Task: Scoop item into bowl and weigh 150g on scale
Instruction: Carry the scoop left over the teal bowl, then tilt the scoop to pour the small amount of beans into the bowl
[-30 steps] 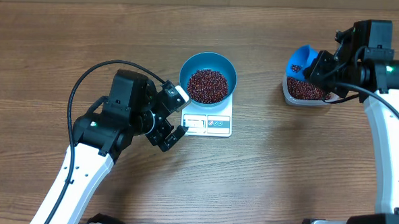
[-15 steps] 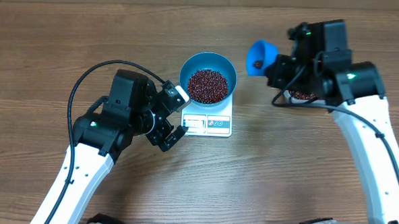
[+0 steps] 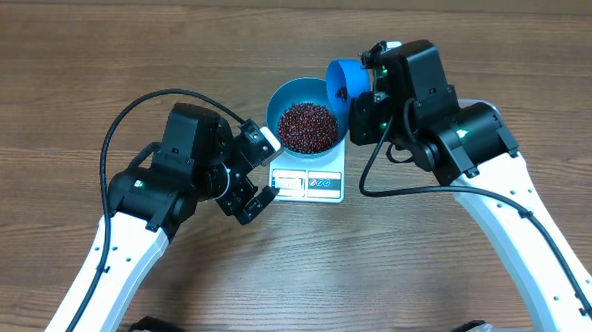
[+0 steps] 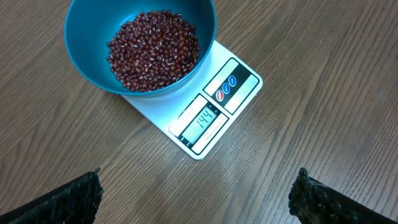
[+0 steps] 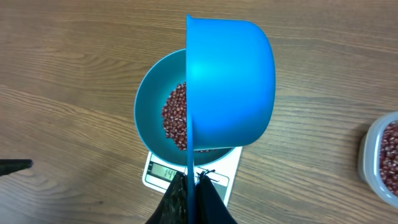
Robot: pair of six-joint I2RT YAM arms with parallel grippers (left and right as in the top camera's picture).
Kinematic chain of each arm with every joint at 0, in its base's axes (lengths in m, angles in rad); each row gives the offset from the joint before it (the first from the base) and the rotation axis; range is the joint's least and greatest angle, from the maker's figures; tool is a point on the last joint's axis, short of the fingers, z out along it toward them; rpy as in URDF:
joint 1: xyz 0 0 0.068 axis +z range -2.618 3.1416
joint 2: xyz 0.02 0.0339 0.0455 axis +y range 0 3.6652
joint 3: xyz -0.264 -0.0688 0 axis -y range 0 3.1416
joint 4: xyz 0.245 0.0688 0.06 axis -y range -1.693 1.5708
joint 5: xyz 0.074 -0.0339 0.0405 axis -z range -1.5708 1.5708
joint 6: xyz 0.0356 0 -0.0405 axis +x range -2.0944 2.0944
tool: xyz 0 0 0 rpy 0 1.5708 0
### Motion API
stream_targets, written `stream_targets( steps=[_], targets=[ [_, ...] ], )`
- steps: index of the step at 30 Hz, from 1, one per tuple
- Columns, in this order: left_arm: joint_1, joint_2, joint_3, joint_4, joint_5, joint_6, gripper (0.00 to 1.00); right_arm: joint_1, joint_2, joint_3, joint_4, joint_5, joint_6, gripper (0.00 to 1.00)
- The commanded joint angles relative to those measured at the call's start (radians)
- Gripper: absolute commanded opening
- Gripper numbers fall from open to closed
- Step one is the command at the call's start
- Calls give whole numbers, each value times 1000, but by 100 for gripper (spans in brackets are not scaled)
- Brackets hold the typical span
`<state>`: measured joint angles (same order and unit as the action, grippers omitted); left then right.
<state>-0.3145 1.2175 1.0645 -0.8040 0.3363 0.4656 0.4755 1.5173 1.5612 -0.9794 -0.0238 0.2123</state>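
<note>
Two arms flank a teal bowl (image 3: 278, 98) of red-brown beans (image 3: 308, 126) on a white scale (image 3: 320, 184) near the table's (image 3: 80, 77) middle. The right gripper (image 5: 189, 185) pinches a blue scoop (image 5: 230, 81), tipped sideways directly above the bowl's right rim. The left gripper (image 3: 264, 171), fingers spread wide, hovers beside the scale's front-left corner.

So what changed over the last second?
The right fingers, shut on the handle of the blue scoop, carried it left from the clear tub to the right rim of the teal bowl. The open left fingers, bowl, beans and scale stayed put.
</note>
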Motion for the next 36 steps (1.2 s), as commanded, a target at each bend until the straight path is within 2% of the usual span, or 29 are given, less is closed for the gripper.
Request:
stream_targets(
  steps=[1, 36],
  targets=[
    [-6, -2, -9, 0, -4, -17, 100, 23, -28, 5, 10, 62, -13, 4],
    [-6, -2, -9, 0, -4, -17, 100, 160, 57, 4, 1, 276, -48, 4]
  ],
)
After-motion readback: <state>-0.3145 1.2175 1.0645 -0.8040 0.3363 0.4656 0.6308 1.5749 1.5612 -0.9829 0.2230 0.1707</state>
